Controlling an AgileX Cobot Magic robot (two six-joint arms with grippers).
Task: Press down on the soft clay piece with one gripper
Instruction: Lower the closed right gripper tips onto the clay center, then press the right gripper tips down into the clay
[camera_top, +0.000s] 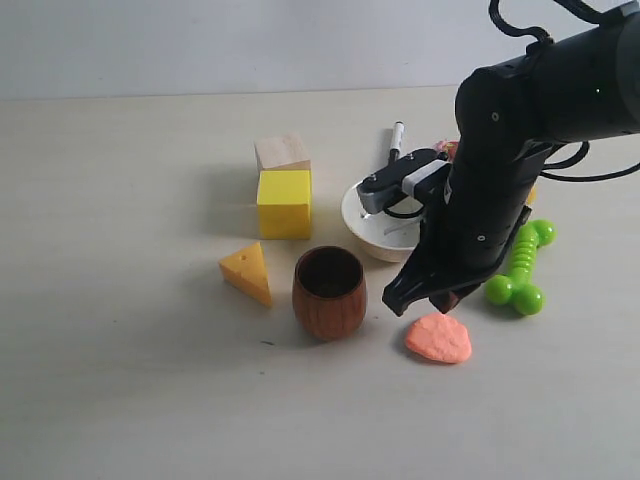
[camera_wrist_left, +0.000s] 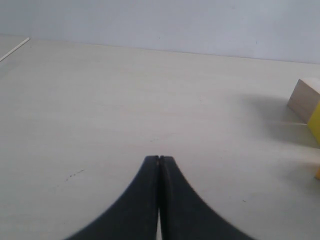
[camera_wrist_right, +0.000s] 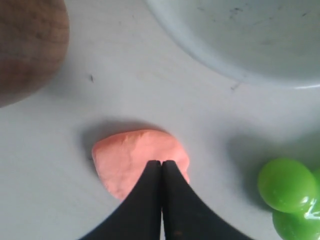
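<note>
The soft clay piece (camera_top: 438, 338) (camera_wrist_right: 131, 156) is a flat salmon-orange blob lying on the table to the right of the wooden cup. My right gripper (camera_top: 428, 303) (camera_wrist_right: 161, 162) is shut with nothing between its jaws. It hangs just above the clay's far edge, tips over the blob; they do not touch it. My left gripper (camera_wrist_left: 159, 157) is shut and empty over bare table, and it does not show in the exterior view.
A wooden cup (camera_top: 328, 292) stands left of the clay. A white bowl (camera_top: 372, 228) sits behind it and a green toy bone (camera_top: 520, 266) to the right. A cheese wedge (camera_top: 248, 271), yellow block (camera_top: 284, 202), wooden block (camera_top: 282, 152) and a pen (camera_top: 396, 139) lie further back.
</note>
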